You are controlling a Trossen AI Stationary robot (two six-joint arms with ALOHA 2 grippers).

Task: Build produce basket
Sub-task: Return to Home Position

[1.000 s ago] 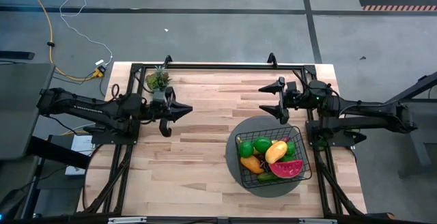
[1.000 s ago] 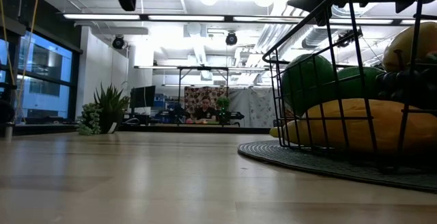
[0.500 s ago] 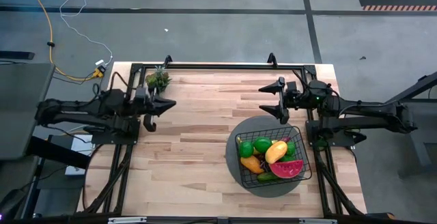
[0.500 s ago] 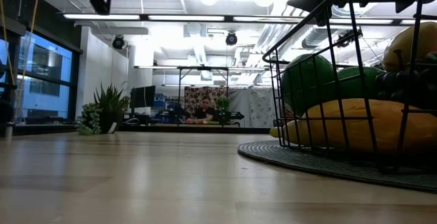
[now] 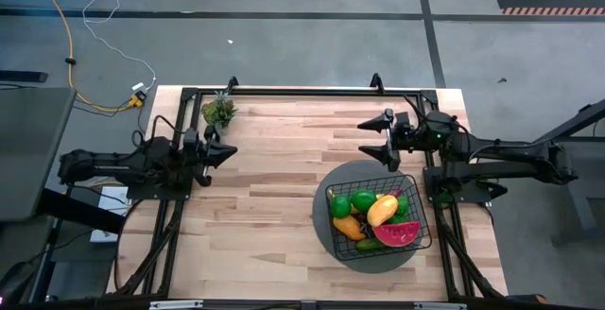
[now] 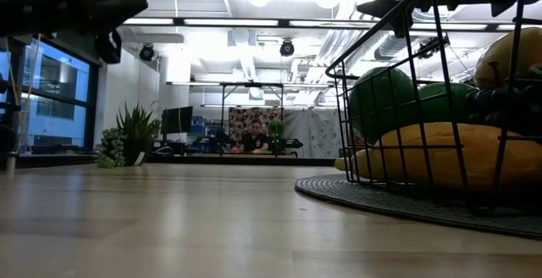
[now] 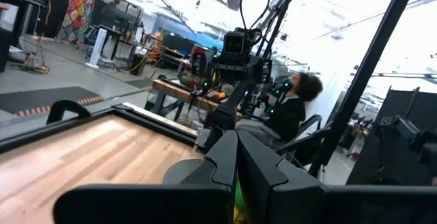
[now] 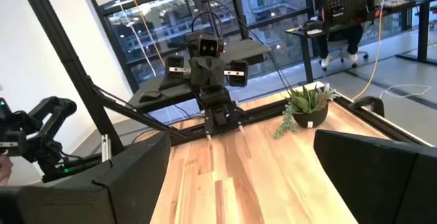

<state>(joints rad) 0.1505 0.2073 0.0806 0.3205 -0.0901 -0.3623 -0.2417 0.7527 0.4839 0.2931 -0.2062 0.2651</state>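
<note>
A black wire-mesh basket (image 5: 420, 208) is seen standing on a round grey woven mat (image 5: 342, 180) on the right half of a pale wooden plank counter (image 5: 265, 225), just beside the right arm's base. Toy produce is piled inside it: a red watermelon slice (image 5: 401, 233), a yellow mango (image 5: 382, 210), an orange mango (image 5: 347, 227) and green limes (image 5: 363, 199). In the low view, green and yellow fruit is seen through the basket's wires (image 6: 406, 58).

The right hand (image 5: 378, 140) is held over the counter just beyond the mat's rim. Its fingers are spread wide, and nothing is gripped.

The left hand (image 5: 227, 150) is found at the counter's left edge, well apart from the basket and near a small green potted plant (image 5: 219, 111). Its fingers are pressed together, with nothing held between them.
</note>
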